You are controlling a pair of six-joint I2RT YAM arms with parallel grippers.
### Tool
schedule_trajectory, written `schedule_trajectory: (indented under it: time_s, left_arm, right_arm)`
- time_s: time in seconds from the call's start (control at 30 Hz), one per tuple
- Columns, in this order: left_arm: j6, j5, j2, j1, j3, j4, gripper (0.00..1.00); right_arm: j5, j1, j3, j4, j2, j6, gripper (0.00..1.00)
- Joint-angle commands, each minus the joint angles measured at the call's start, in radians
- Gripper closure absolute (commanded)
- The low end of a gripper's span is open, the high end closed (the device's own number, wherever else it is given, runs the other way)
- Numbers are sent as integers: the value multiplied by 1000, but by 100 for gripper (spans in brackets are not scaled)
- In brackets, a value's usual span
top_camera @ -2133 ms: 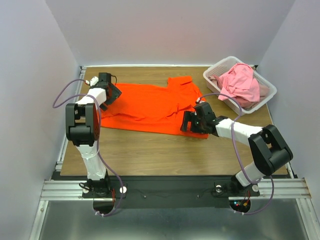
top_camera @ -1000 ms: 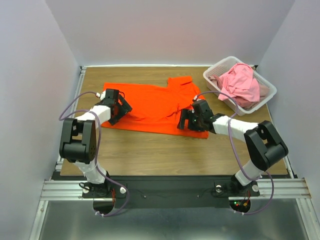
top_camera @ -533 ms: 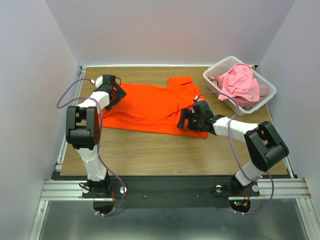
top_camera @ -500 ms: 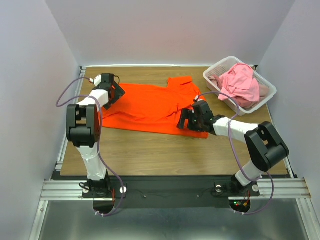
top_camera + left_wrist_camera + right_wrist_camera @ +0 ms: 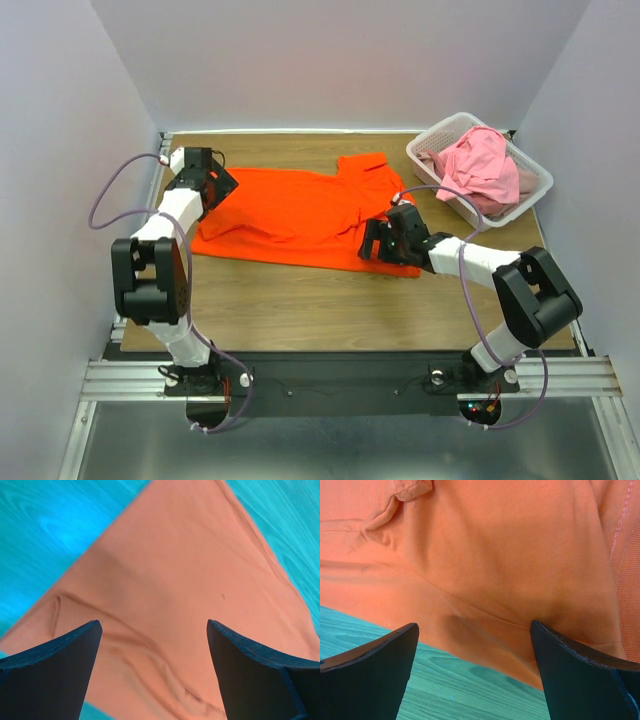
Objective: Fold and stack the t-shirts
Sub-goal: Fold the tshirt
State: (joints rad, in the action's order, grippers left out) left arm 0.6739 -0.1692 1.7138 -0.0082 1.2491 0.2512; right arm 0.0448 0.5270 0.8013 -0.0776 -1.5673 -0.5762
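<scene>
The bright orange t-shirt (image 5: 290, 212) lies spread across the middle of the wooden table, with a sleeve bunched at its far right. My left gripper (image 5: 213, 187) is open over the shirt's far left corner; its wrist view shows orange cloth (image 5: 165, 595) between the spread jaws, nothing held. My right gripper (image 5: 372, 243) is open over the shirt's near right edge; its wrist view shows the orange hem (image 5: 485, 625) between the spread jaws and bare table below. The light pink t-shirt (image 5: 480, 170) lies crumpled in the basket.
A white plastic lattice basket (image 5: 430, 152) stands at the table's back right corner. Grey walls close the table on the left, back and right. The wooden table (image 5: 330, 300) shows bare in front of the orange shirt.
My left gripper rose a little over the shirt's far left corner. My right gripper has barely moved.
</scene>
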Motion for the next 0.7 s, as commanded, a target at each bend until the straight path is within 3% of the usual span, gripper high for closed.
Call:
schedule_trajectory:
  time_s: [0.0,0.13,0.33,0.67]
  left_arm:
    - [33,10,-107,-42,-181,-24,1]
    - [53,78,-122,-70,-278,-102,1]
    - [52,65,9,-130,-226,-98,1]
    - [92,-102,79,-76,-105,-15,1]
  right_arm:
    - [26,4,-25,-44,4,4,0]
    - [30,4,-33,-45,9,1,0]
    - [35,4,-40,-47,4,-5,0]
    - [64,4,-56,-56,15,-8,0]
